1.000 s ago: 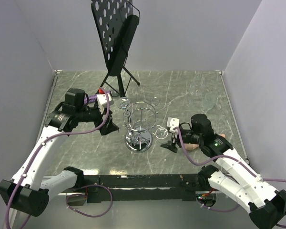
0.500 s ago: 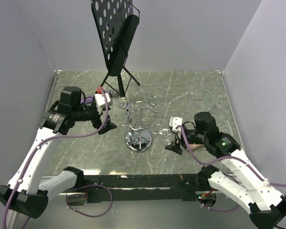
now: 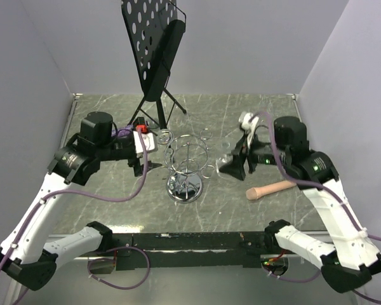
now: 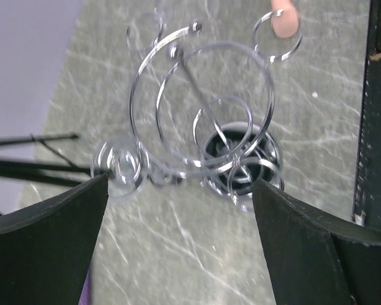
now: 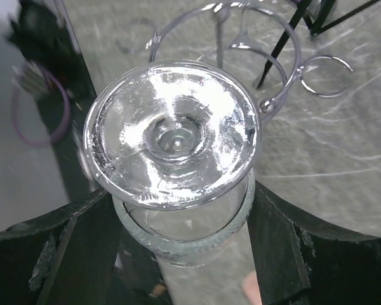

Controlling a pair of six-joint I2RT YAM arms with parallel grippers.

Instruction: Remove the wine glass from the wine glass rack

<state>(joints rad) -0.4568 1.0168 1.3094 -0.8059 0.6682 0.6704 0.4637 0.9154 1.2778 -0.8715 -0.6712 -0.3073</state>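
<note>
- Since half a second ago, the right hand [image 3: 232, 166] is seen carried up and back from the near side of the desk [image 3: 114, 213], and it is now held to the right of the wine glass rack [image 3: 185, 166].
- A peach-coloured cylinder [image 3: 270, 189], mostly covered by the right arm before, is now laid bare on the desk.
- The wine glass [image 5: 171, 133] is pinched at its bowl between the right hand's fingers [image 5: 82, 254], with its round foot turned toward the wrist camera.
- The glass is held apart from the rack, just beside the wire loops on the rack's right side.
- The rack is left standing upright on its shiny round base near the middle of the desk, between the two hands.
- The left hand [image 3: 146, 165] is spread wide and nothing is gripped by it. It is held just to the left of the rack, which is framed between its fingers [image 4: 51, 241] in the left wrist view.
- A black perforated music stand [image 3: 153, 44] is set on its tripod at the back of the desk, behind the rack.
</note>
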